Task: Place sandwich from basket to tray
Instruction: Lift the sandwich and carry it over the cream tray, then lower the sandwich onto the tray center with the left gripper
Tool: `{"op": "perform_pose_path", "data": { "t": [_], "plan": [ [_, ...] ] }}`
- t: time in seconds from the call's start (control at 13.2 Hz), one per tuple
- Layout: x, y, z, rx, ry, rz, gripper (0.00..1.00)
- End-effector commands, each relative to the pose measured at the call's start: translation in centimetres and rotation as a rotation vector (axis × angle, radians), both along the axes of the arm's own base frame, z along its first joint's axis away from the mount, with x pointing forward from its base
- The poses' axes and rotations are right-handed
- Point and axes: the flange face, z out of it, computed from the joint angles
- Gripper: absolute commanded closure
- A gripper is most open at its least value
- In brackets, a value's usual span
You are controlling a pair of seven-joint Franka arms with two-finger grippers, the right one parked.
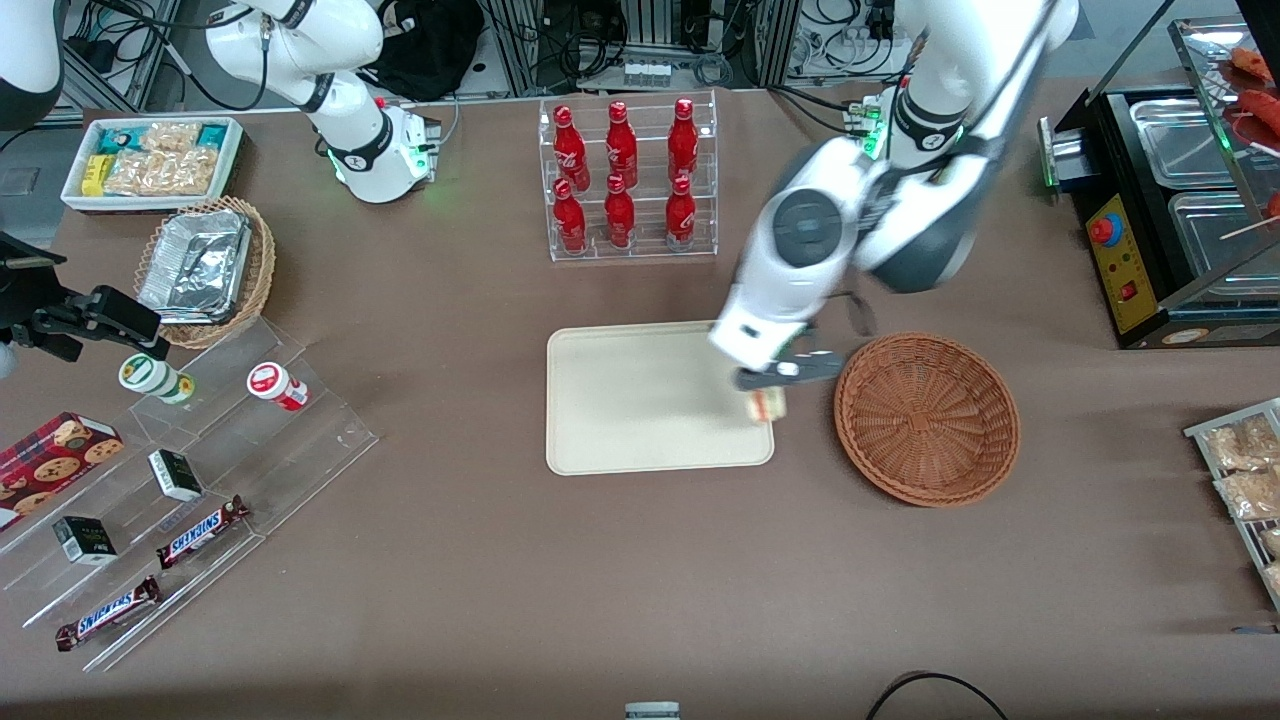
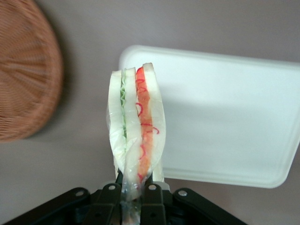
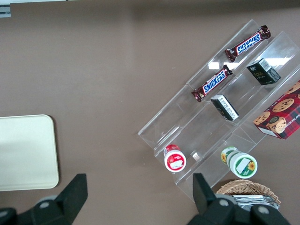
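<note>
My left gripper [image 1: 768,385] hangs over the edge of the cream tray [image 1: 640,400] that faces the basket, shut on the sandwich [image 1: 767,405]. The wrist view shows the sandwich [image 2: 136,124], a wrapped white wedge with green and red filling, pinched at its end between the black fingers [image 2: 154,197]. It is held above the tray's rim [image 2: 140,51], and the tray [image 2: 225,117] has nothing on it. The reddish-brown wicker basket [image 1: 927,417] stands beside the tray toward the working arm's end of the table and holds nothing. Part of the basket [image 2: 26,70] also shows in the wrist view.
A clear rack of red bottles [image 1: 627,180] stands farther from the front camera than the tray. A black food warmer [image 1: 1160,200] and a rack of snack packets [image 1: 1245,480] are at the working arm's end. Acrylic steps with snacks [image 1: 180,480] lie toward the parked arm's end.
</note>
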Motion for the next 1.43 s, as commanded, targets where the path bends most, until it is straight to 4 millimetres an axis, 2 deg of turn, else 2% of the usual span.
{"op": "perform_pose_path", "data": {
  "t": [0.0,0.3,0.53,0.91,1.13,1.21,1.28,1.36],
  "plan": [
    [0.6,-5.3,-3.2,-0.014,0.005,-0.028,0.90],
    [-0.9,-9.9,-7.6,-0.059,-0.036,-0.064,0.90],
    [-0.8,-10.6,-10.8,-0.028,-0.101,-0.078,0.89],
    [-2.1,-10.5,-13.2,-0.015,-0.083,-0.106,0.88],
    [-3.0,-10.7,-13.8,0.000,-0.068,-0.117,0.79],
    [-3.2,-10.8,-13.6,0.003,-0.067,-0.116,0.69],
    [-3.2,-10.8,-13.6,0.006,-0.065,-0.113,0.29],
    [-3.2,-10.7,-13.3,0.012,-0.062,-0.112,0.00]
  ]
}}
